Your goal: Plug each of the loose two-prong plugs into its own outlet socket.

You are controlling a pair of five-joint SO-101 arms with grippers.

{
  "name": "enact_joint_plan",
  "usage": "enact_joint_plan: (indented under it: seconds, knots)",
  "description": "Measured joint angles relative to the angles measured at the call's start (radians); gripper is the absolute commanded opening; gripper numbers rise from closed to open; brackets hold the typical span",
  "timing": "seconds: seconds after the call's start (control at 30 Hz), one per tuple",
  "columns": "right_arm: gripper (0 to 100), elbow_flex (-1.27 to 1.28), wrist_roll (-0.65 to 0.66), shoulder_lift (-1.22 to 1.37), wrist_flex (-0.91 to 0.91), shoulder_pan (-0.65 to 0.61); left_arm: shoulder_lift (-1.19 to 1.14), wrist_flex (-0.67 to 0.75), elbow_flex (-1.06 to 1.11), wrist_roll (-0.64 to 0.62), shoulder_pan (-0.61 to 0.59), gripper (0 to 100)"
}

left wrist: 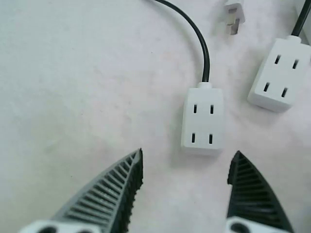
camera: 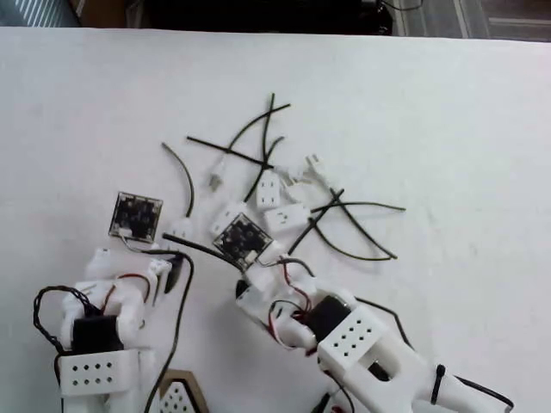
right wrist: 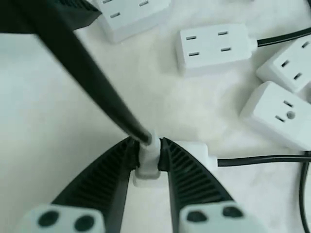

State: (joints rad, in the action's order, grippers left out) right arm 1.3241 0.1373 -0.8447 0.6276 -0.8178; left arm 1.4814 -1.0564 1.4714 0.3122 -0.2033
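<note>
The two arms stand at the near edge of the white surface (camera: 465, 129), the left arm (camera: 95, 344) at near left and the right arm (camera: 353, 340) nearer the middle.

The right tool (right wrist: 148, 145) is clamped on a white plug (right wrist: 146, 167), and the plug's black cord (right wrist: 82, 68) runs away from the fingers. This plug lies against a white outlet block (right wrist: 194, 148) that has its own lead trailing off across the surface. I cannot tell whether the prongs are seated.

The left tool (left wrist: 189, 160) stands open and holds nothing. Its ribbed fingers (left wrist: 119, 189) are spread wide, just short of a four-slot socket (left wrist: 203, 119) lying flat, slots up. The socket's black lead (left wrist: 197, 34) curves away on the far side.

Just beside that socket and a little farther off lies a second socket (left wrist: 279, 73). Beyond both rests a loose two-prong plug (left wrist: 234, 14).

Farther out, in the middle of the surface, more white sockets (camera: 269, 189) lie close together among crossing black cords (camera: 250, 138). Another loose plug (camera: 317, 168) sits at the far right of the cluster.
</note>
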Motion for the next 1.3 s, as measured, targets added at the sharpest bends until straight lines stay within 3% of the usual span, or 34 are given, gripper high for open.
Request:
enact_joint_plan:
  seconds: [0.43, 0.77, 1.1, 1.3]
  knots:
    - [1.6, 0.095, 0.000, -0.190, 0.063, 0.002, 0.000, 0.000, 0.000, 0.000, 0.000, 28]
    - [1.6, 0.095, 0.002, -0.252, 0.187, 0.110, 0.000, 0.000, 0.012, 0.000, 0.000, 28]
    - [1.6, 0.037, 0.002, -0.310, 0.201, 0.121, 0.000, 0.002, 0.012, 0.000, 0.000, 28]
    - [1.6, 0.005, 0.002, -0.427, 0.204, 0.121, 0.000, 0.118, 0.012, 0.000, 0.000, 28]
